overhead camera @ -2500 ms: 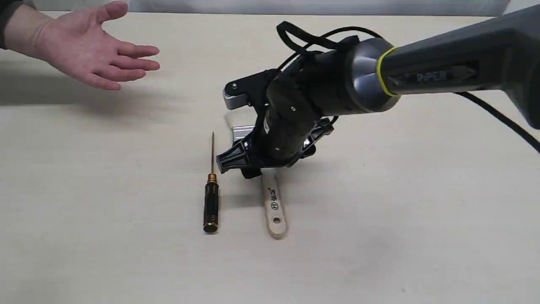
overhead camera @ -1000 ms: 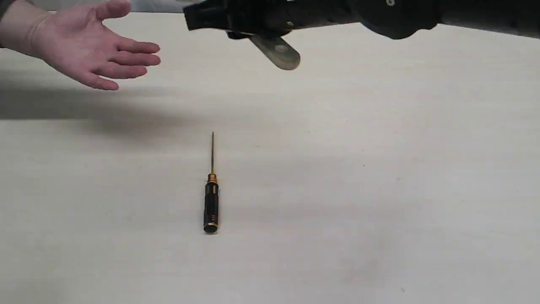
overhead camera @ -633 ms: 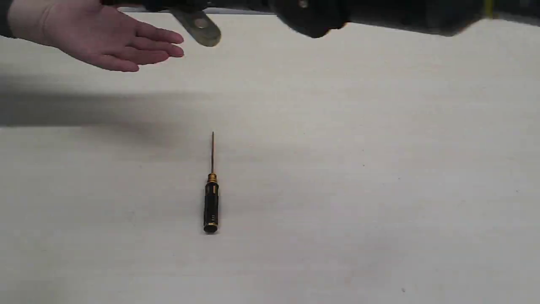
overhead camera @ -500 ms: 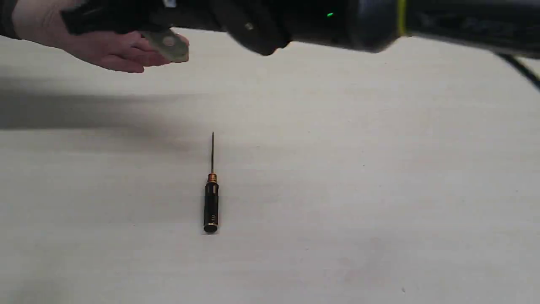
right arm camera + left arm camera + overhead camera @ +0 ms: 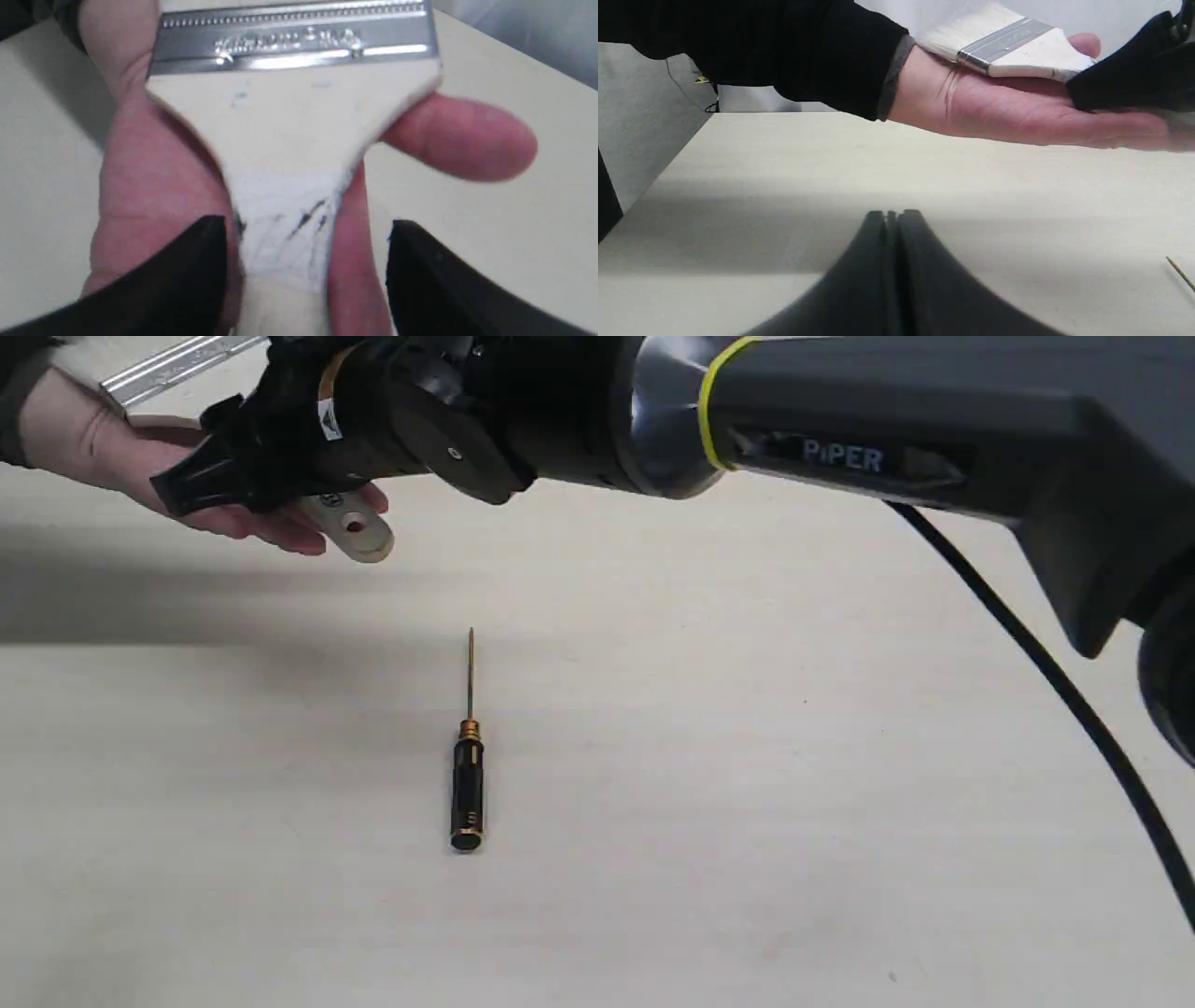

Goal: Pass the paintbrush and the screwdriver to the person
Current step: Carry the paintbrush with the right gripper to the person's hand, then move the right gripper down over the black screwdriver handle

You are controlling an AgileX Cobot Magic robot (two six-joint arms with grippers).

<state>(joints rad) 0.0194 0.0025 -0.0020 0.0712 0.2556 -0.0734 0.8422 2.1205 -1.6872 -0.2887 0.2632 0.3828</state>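
Right claw [image 5: 308, 226]: spread wide either side of the paintbrush [image 5: 289, 116] handle, not gripping it.
Paintbrush place: lying on the person's open hand [image 5: 84, 439], handle end poking past the fingertips.
Risk: the hand has not closed, so a claw finger catching the handle on pull-back could drag the brush off onto the surface [image 5: 747, 756].
Brush look: pale bristles, silver band, light wood, dark print.
Screwdriver [image 5: 467, 793]: flat on the surface, well apart from the hand.
Left claw [image 5: 892, 215]: closed, empty.
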